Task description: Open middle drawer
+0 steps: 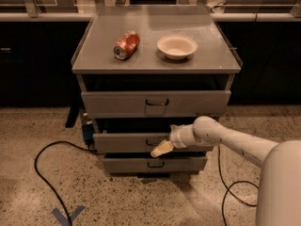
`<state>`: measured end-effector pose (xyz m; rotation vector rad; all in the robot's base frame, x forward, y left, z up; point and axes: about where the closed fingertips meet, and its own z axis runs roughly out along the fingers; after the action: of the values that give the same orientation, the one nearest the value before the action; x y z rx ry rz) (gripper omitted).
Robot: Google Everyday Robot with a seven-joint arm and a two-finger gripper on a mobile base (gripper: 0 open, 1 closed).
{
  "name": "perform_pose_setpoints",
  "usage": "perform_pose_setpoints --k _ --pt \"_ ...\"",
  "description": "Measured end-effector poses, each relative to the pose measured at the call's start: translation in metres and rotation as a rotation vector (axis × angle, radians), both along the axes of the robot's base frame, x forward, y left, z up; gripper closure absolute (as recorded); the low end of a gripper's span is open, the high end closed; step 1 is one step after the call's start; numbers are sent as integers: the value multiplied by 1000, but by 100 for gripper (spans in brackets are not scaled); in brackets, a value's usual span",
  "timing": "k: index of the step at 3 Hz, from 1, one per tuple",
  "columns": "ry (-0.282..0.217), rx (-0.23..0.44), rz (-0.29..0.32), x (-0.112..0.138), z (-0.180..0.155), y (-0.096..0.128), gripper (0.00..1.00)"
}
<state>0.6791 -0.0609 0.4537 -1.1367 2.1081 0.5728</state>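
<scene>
Camera view: our robot's claw (162,149) hangs at the front of the middle drawer (122,143), its pale tip just right of and below the small dark handle (151,142). We cannot tell how wide the claw stands, or whether it has the handle. We judge the drawer drawn out only a little, its front proud of the lowest drawer (127,165), with most of the pull to come. A red can (126,45) and a bowl (177,46) sit on the worktop (155,27) above.

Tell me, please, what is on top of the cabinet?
A can lying on its side and a bowl, apart. The surface beneath them is bare. The gripper is lower, at the middle drawer.
</scene>
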Motion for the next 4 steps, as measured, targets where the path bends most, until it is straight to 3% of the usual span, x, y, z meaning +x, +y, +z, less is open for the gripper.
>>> perform_pose_setpoints --k 1,3,4 --pt "-9 -4 5 7 2 3 0" --pt "87 -2 -9 -12 -22 -3 0" --pt "87 -2 -9 -12 -16 -2 0"
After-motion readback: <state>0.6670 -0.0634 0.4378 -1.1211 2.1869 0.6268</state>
